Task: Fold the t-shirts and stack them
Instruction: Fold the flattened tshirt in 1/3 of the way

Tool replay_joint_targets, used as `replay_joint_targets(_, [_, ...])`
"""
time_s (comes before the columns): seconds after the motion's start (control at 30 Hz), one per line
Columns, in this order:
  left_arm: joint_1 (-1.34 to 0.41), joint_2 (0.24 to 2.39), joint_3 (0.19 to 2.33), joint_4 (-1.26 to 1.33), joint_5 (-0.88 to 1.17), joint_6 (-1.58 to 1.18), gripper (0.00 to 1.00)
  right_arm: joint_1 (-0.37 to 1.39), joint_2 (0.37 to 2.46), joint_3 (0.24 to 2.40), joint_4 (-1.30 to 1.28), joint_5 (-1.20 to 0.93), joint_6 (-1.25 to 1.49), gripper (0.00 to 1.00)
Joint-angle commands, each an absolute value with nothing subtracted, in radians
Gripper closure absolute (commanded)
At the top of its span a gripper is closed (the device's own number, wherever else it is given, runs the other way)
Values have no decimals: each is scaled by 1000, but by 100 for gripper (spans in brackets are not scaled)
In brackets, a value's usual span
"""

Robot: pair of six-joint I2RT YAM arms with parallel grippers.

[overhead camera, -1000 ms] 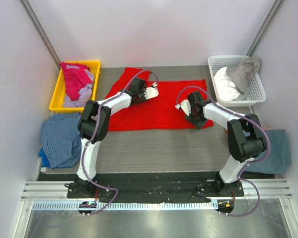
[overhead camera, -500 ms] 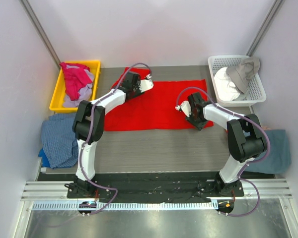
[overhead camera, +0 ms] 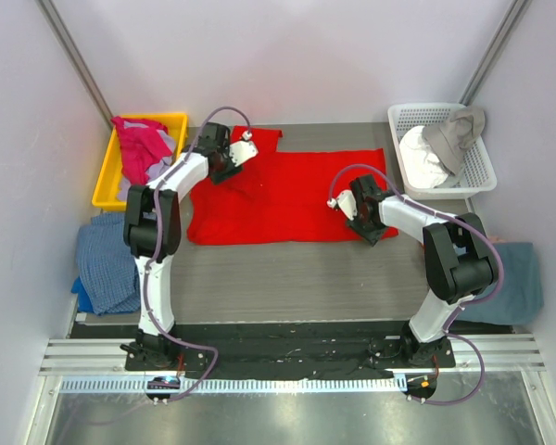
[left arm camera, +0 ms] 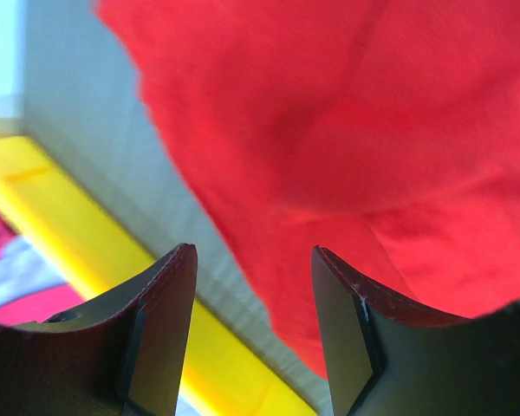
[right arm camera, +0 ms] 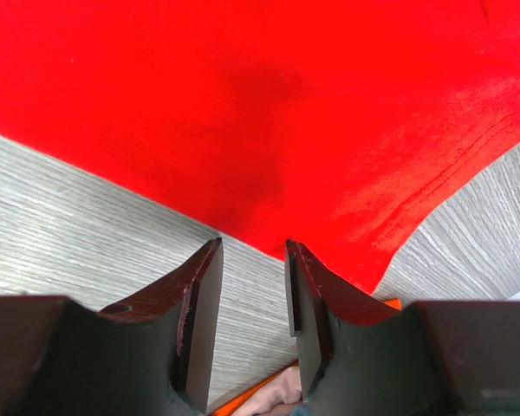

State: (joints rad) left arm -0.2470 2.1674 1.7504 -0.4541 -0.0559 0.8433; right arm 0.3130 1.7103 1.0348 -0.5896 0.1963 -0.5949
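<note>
A grey wood-grain table point(overhead camera: 287, 278) filled the cell, with pale walls around it and a metal post in each far corner. At far left sat a yellow bin point(overhead camera: 107, 190) with a magenta-pink t-shirt point(overhead camera: 139, 148) heaped in it. At far right a white basket point(overhead camera: 482, 171) held pale and grey cloth. A blue checked cloth point(overhead camera: 107, 260) lay at the left edge and a teal cloth point(overhead camera: 524, 278) at the right.

The red t-shirt point(overhead camera: 296, 195) lay spread flat mid-table. And there went the left arm: a second before it had been over the shirt's middle, and now the left gripper point(overhead camera: 230, 156) was at the far-left corner of the shirt, just beside the yellow bin. Its jaws had widened on the way and stood well apart with nothing between them. The shirt's near-left corner was no longer hidden by the arm.

The right gripper point(right arm camera: 253, 251) had not moved. It hung over the shirt's near-right hem, jaws a narrow gap apart, gripping nothing.
</note>
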Motion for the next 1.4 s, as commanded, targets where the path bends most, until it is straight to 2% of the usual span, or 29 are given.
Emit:
replay_joint_targets(0.0, [-212, 2172, 1787, -569, 70, 874, 40, 314, 1697, 1020, -557, 187, -580, 58])
replay_joint_targets(0.67, [-196, 2266, 1904, -612, 146, 870, 43, 316, 1686, 989, -551, 193, -571, 58])
replay_joint_targets(1.17, [-195, 2338, 1988, -638, 158, 856, 75, 316, 1672, 982, -560, 204, -568, 58])
replay_joint_targets(1.33, [-193, 2339, 1990, -641, 166, 854, 91, 314, 1674, 985, -563, 204, -566, 58])
replay_joint_targets(1.37, [-193, 2338, 1990, -641, 167, 854, 98, 316, 1672, 985, -563, 204, -565, 58])
